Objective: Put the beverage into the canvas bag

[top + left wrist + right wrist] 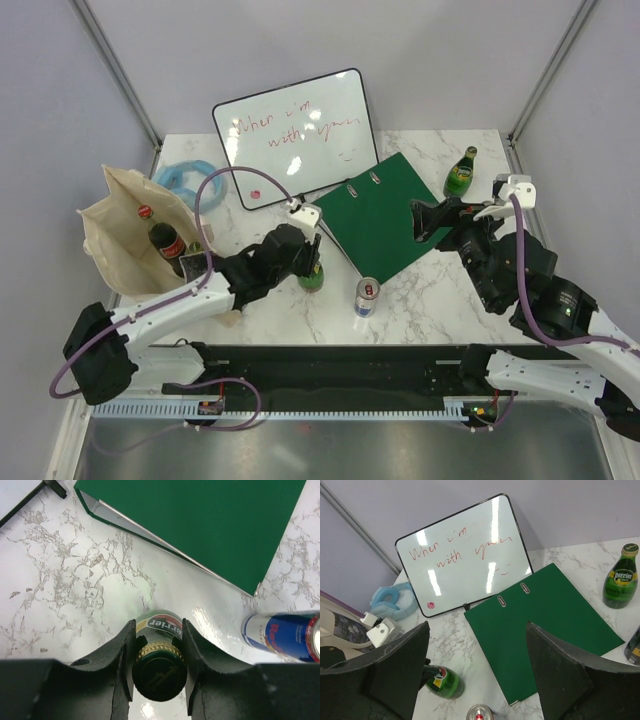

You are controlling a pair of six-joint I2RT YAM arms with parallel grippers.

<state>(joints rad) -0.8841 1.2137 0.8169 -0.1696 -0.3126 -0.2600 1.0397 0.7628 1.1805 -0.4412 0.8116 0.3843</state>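
The beige canvas bag [118, 238] stands open at the table's left, with a cola bottle [163, 241] inside it. My left gripper [305, 262] is shut on the neck of a green Perrier bottle [313, 279] that stands upright mid-table, right of the bag. In the left wrist view the jaws press both sides of the bottle [160, 627] below its cap. My right gripper [437, 215] is open and empty above the green folder; in its own view [477, 665] nothing lies between the fingers. A second Perrier bottle [460, 172] stands at the back right.
A Red Bull can [367, 297] stands just right of the held bottle. A green folder [385, 218] lies mid-table. A whiteboard [295, 138] leans at the back. A light blue ring-shaped object [185, 176] lies behind the bag. A dark container [635, 647] shows at the right wrist view's edge.
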